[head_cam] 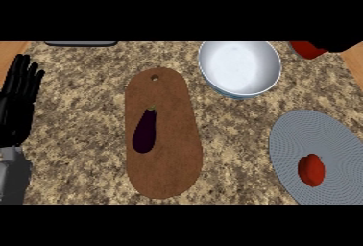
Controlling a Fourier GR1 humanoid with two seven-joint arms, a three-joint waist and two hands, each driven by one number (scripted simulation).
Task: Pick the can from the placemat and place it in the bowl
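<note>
A red tomato (311,170) lies on the round grey placemat (312,134) at the right of the counter. The white bowl (239,67) stands at the back, right of centre, with nothing inside it. My left hand (17,103) shows at the left edge, fingers straight and pointing up, far from the can and the bowl and holding nothing. My right hand partly shows at the back right corner, holding the red can.
A long brown cutting board (164,158) lies in the middle with a dark purple eggplant (145,131) on it. The red can is at the back right corner, partly cut off by my right hand. A grey item (81,43) lies along the back left edge.
</note>
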